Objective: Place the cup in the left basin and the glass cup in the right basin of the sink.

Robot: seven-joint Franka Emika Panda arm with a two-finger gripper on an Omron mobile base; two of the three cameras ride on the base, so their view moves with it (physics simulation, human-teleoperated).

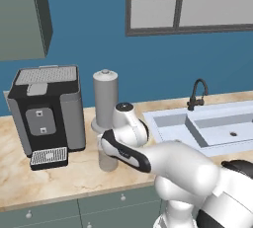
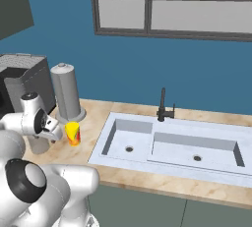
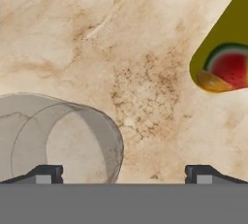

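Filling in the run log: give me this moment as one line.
gripper: open, holding nothing | glass cup: on counter, by one fingertip | cup: on counter | left basin, right basin: no cups

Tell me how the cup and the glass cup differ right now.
The cup is opaque yellow with red-orange fruit art; the glass cup is see-through grey and plain. In the hand view the glass cup lies by one fingertip of the open gripper, while the cup sits off to the far side. The glass cup looks wider. Both stand upright on the marbled counter, outside the sink.
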